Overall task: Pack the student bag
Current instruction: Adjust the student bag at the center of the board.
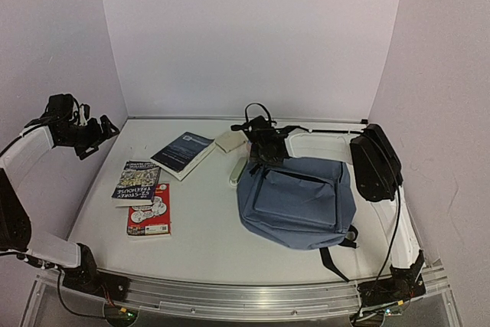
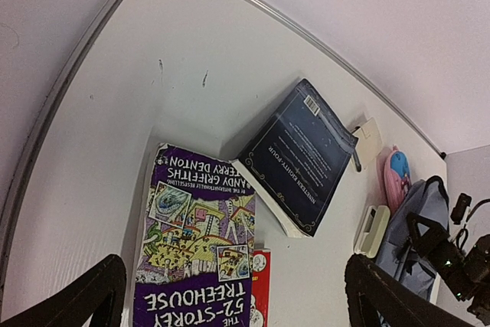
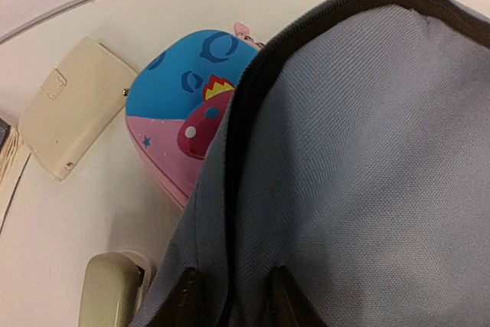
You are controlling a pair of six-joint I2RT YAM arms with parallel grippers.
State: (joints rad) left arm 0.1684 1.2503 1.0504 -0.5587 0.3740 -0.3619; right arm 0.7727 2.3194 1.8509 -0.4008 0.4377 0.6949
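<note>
Lying on the table (image 1: 207,243) toward three o'clock, the student bag (image 1: 298,201) looks soft, light and floppy; its zip rim at twelve o'clock suits gripping. The right gripper (image 3: 233,300) seemingly pinches fabric there; the left gripper (image 2: 237,308) hangs spread, empty.

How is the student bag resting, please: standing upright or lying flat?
Lying flat: the student bag sprawls on the table, front pocket facing up, a black strap trailing toward the near edge.
</note>
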